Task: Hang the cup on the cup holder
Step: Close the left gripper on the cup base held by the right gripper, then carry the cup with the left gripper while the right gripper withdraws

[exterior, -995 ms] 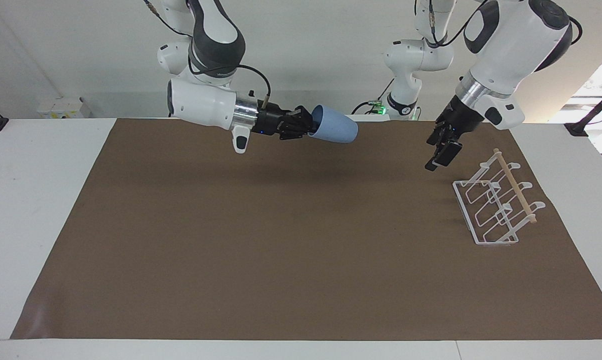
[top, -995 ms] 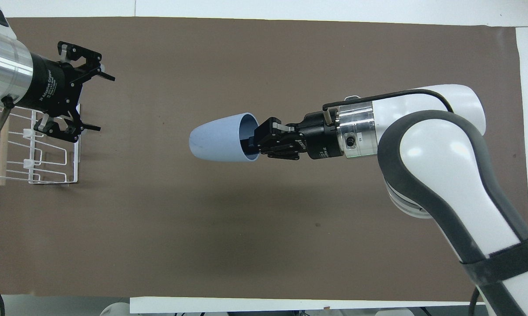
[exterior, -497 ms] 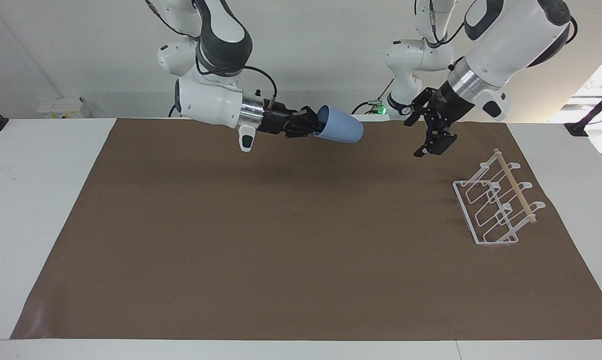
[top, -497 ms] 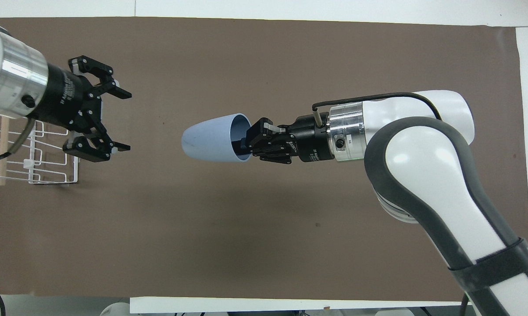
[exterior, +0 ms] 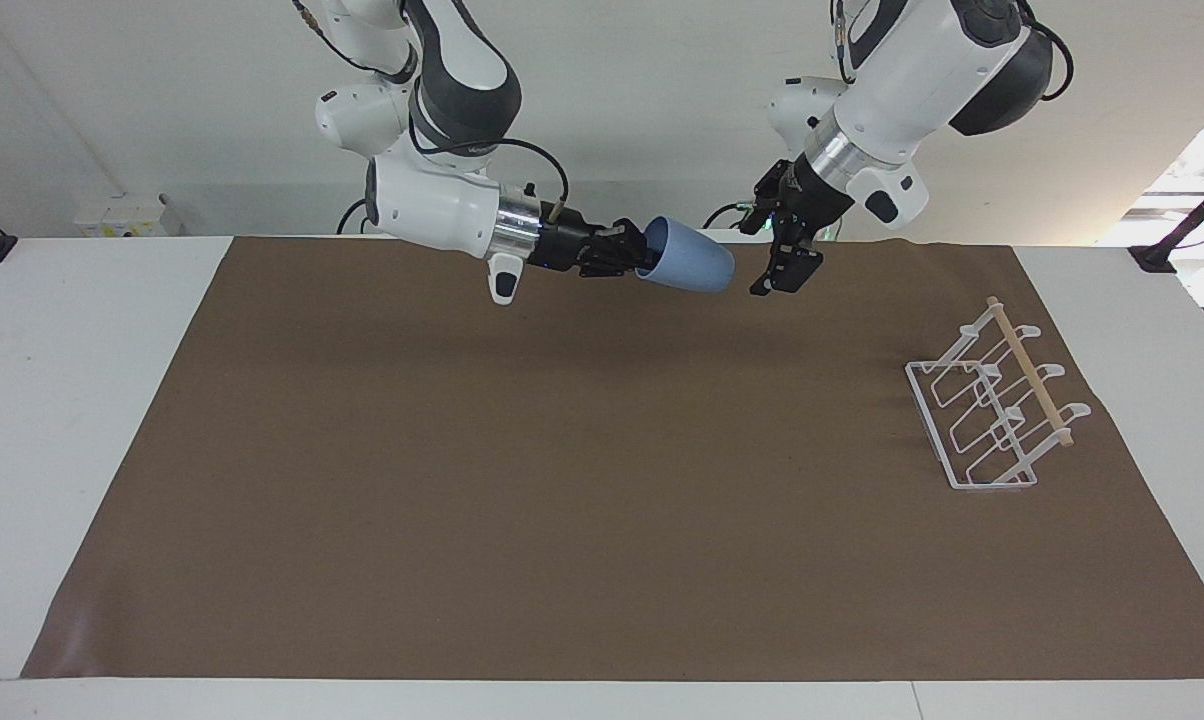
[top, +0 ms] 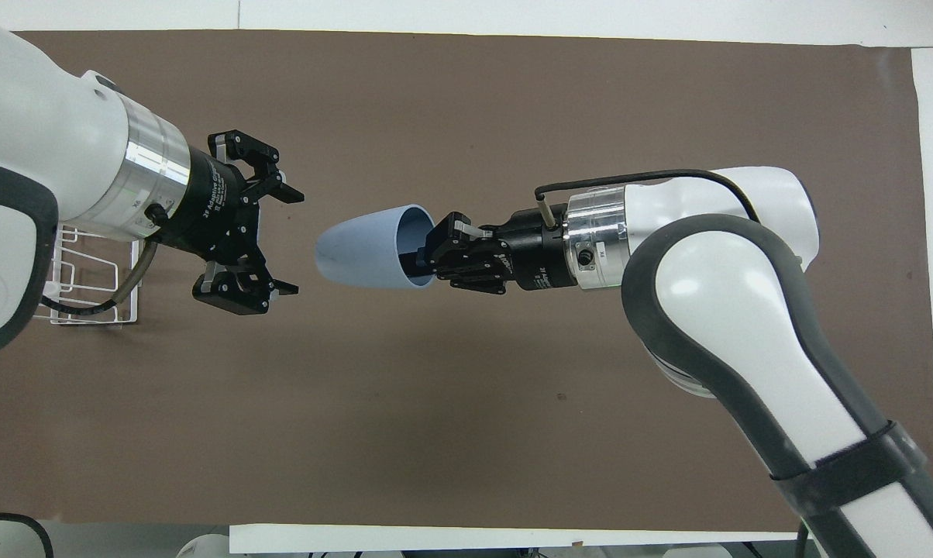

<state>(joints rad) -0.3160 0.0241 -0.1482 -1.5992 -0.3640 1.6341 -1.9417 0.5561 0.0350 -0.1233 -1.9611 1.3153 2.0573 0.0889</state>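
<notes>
My right gripper is shut on the rim of the light blue cup, one finger inside it, and holds it on its side in the air over the mat, base toward the left arm's end. In the overhead view, the cup points at my left gripper, and the right gripper is at its rim. My left gripper is open, in the air just off the cup's base, apart from it. The white wire cup holder stands empty at the left arm's end; the left arm partly hides it in the overhead view.
A brown mat covers most of the white table. It also shows in the overhead view.
My left gripper has moved away from the cup holder to just off the cup's base, still open. My right gripper has carried the cup a little toward the left arm's end.
</notes>
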